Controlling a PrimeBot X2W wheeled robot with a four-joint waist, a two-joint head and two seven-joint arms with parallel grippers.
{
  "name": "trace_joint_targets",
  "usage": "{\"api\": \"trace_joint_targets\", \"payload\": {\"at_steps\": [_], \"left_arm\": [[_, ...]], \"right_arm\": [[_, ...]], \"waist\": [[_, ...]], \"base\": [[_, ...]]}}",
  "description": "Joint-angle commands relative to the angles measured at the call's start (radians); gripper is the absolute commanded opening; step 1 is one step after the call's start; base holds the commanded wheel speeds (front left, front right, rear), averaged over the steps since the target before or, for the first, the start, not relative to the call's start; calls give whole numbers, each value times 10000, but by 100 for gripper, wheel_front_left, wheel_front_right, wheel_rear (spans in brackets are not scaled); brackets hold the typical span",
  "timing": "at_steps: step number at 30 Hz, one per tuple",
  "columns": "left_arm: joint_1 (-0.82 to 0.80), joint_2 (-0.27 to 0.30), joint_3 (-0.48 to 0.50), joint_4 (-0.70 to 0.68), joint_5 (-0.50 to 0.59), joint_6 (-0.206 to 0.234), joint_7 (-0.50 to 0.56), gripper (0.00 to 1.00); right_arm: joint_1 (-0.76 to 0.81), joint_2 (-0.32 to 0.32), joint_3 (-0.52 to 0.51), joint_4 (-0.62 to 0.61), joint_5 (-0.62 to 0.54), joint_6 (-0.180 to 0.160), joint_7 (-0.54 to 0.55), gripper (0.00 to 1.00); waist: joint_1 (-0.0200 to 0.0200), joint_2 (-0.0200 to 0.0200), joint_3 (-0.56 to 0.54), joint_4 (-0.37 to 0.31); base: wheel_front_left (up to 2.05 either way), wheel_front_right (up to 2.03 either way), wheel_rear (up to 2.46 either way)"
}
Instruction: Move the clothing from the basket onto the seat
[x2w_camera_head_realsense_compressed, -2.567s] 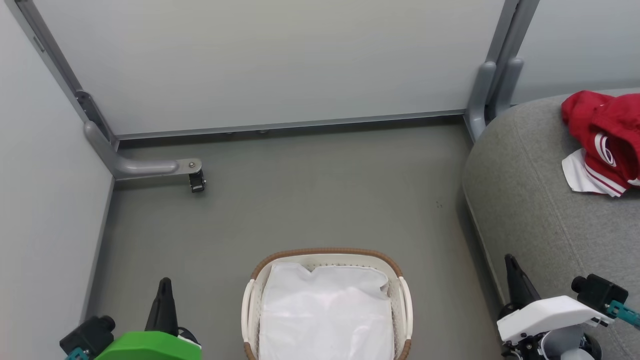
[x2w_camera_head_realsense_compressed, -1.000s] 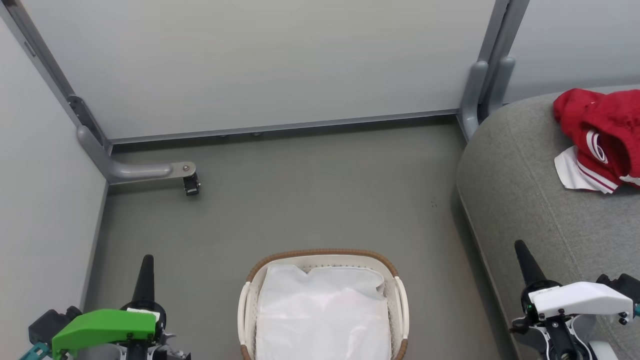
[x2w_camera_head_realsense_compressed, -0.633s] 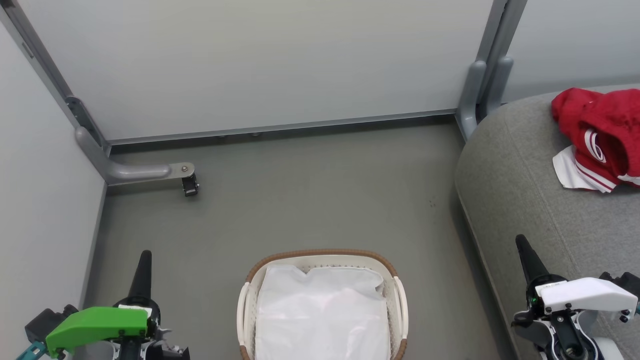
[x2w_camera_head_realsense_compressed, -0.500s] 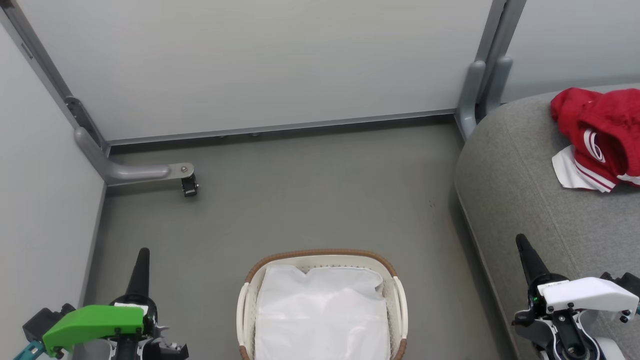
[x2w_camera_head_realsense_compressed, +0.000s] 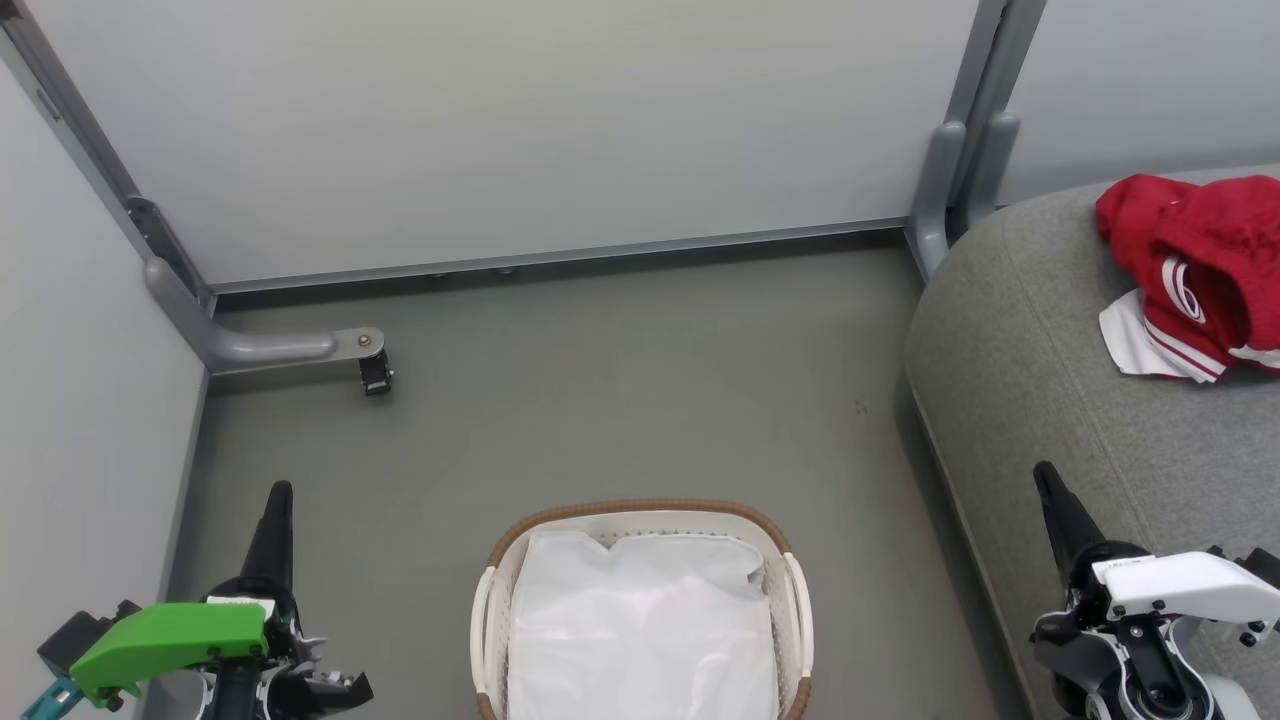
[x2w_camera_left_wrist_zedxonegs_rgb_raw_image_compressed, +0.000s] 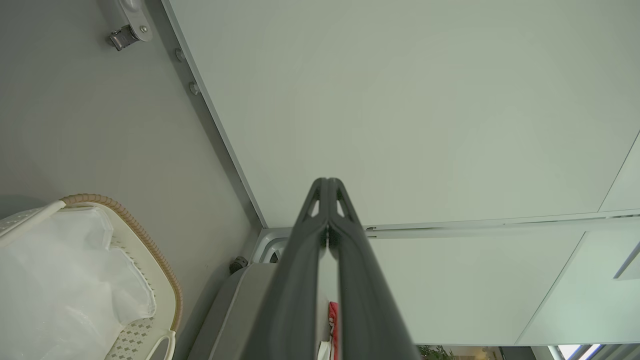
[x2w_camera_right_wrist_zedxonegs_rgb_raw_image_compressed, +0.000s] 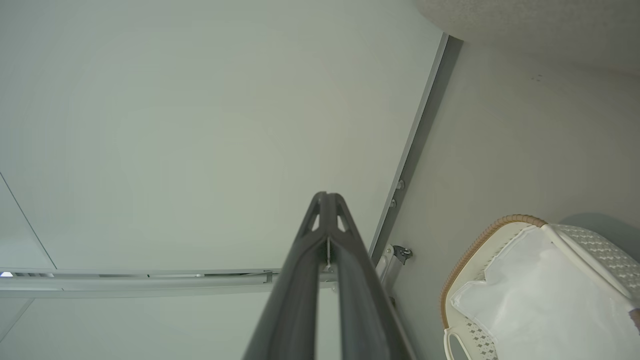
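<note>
The red clothing (x2w_camera_head_realsense_compressed: 1205, 255) lies bunched on the grey seat (x2w_camera_head_realsense_compressed: 1040, 400), at 2 o'clock in the head view, with a white panel poking out at its lower left. It runs off the picture's edge, so I cannot tell whether it is one garment or two. The basket (x2w_camera_head_realsense_compressed: 640, 506) stands on the floor (x2w_camera_head_realsense_compressed: 620, 380) at 6 o'clock and shows a white liner cloth (x2w_camera_head_realsense_compressed: 640, 630) and nothing red. The task looks done or nearly so.

The left fingers (x2w_camera_head_realsense_compressed: 279, 505), at 8 o'clock, and the right fingers (x2w_camera_head_realsense_compressed: 1050, 485), at 4 o'clock, are both pressed closed on nothing and point toward 12 o'clock. The wrist views show the same empty pinch.

The main risk is a needless further reach into the basket. The liner is loose and rumpled, so fingers pushed into it would likely snag it and carry it out as if it were clothing. A light plastic basket could also tip or skid on the smooth floor. A garment under the liner cannot be ruled out, which makes that grab tempting.

The right arm sits over the seat's rounded edge. A careless swing toward 1 o'clock could rub the cushion, or catch the heap and drag it off. The heap's top sits near the seat's far side, so a nudge could send it down by the wall (x2w_camera_head_realsense_compressed: 520, 130).
</note>
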Motion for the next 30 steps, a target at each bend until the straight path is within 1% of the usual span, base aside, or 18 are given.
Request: {"api": "trace_joint_targets", "payload": {"at_steps": [1,17,30], "left_arm": [[-205,63,84,-57,-194,-61,59,0],[-342,42,290,-57,-1184,-149,368,0],[-316,16,319,-48,-1114,-147,388,0]], "right_arm": [[-157,-59,-54,-75,199,-2,49,0],[-183,-70,-167,-148,1278,-3,344,0],[-180,-70,-159,-143,1244,-3,325,0]], "waist": [[0,0,-1,-5],[0,0,-13,-70],[0,0,-13,-70]], "base": [[0,0,0],[0,0,0],[0,0,0]]}}
